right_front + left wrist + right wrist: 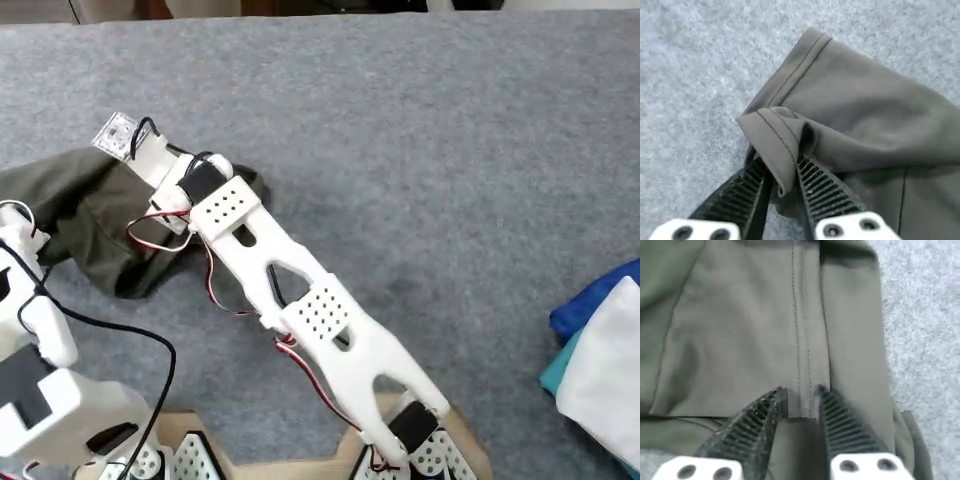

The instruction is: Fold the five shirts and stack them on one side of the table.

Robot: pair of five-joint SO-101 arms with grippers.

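High view, arm [300,290] covering olive shirt [80,215], left claw [780,162] clamped on hem, right claw [801,399] part open at seam

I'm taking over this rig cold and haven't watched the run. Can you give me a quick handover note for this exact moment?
Left gripper: shut on a hemmed edge of the olive shirt.
Right gripper: part open on the same shirt, at a seam.
The olive shirt lies rumpled on the table, at the left of the high view. A pile of blue, teal and white shirts sits at the right edge.
Done: that pile, at least three shirts.
Left: fold the olive shirt, stack it, and check the count against five.
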